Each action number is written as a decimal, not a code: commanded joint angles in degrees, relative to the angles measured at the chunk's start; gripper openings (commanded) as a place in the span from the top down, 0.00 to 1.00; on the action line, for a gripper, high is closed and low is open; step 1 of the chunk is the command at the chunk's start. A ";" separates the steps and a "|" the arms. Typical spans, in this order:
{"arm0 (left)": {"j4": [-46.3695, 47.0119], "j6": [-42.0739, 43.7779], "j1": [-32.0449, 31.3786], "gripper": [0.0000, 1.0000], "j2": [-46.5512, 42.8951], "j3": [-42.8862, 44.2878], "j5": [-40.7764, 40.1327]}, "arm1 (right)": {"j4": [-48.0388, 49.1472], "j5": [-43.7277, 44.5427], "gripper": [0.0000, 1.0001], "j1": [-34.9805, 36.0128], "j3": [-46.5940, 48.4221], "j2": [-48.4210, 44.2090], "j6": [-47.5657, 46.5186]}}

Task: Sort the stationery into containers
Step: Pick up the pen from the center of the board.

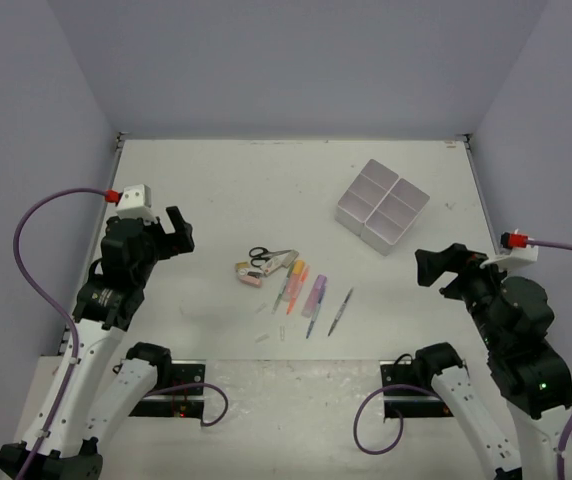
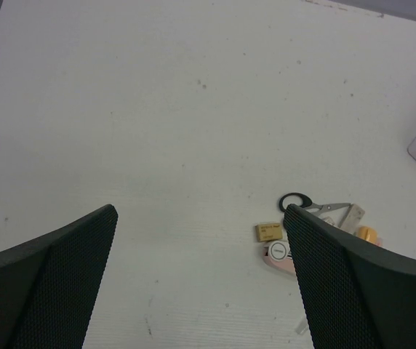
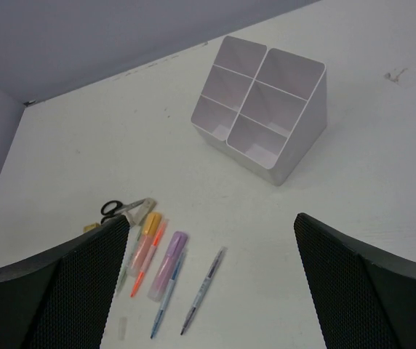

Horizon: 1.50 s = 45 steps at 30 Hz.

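Note:
The stationery lies in a cluster at the table's middle: black-handled scissors point(image 1: 259, 254), small erasers point(image 1: 247, 274), an orange-capped marker point(image 1: 296, 273), a purple marker point(image 1: 314, 294) and a thin grey pen point(image 1: 341, 311). The white six-compartment box point(image 1: 383, 205) stands to the right and behind them. My left gripper point(image 1: 173, 232) is open and empty, left of the cluster. My right gripper point(image 1: 436, 266) is open and empty, right of the pens and in front of the box. The right wrist view shows the box point(image 3: 262, 105), purple marker point(image 3: 167, 265) and grey pen point(image 3: 203, 289). The left wrist view shows the scissors point(image 2: 297, 203) and erasers point(image 2: 268, 232).
Small clear pen caps point(image 1: 263, 337) lie loose in front of the cluster. Grey walls enclose the table on three sides. Purple cables loop beside each arm base.

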 commanded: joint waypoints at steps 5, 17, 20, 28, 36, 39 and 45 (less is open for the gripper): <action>0.39 -0.07 -0.34 0.00 0.07 -0.05 -1.14 | 2.25 0.00 0.01 -0.28 -0.48 1.30 0.30; 0.07 -0.38 -0.34 0.00 1.16 0.08 -1.64 | 8.39 -14.93 0.01 -0.14 -3.82 16.20 -0.21; -0.39 -1.02 -0.46 0.00 -0.03 0.14 -3.35 | 10.90 -8.39 0.01 2.47 -5.37 20.21 3.97; -0.10 -0.95 -1.13 0.00 0.03 -0.03 -1.83 | -3.55 12.04 0.01 22.40 5.74 46.41 -7.66; -0.10 -1.00 -2.44 0.00 -0.56 -0.15 -2.65 | 1.22 -6.12 0.01 32.56 6.59 52.31 -42.49; -0.10 -1.00 -2.71 0.00 -0.75 -0.02 -2.57 | 6.22 -17.87 0.01 34.32 1.86 49.62 -54.21; 0.08 -0.99 -2.54 0.00 -2.26 -0.10 -2.47 | 4.95 -21.94 0.01 34.72 -1.19 52.02 -68.75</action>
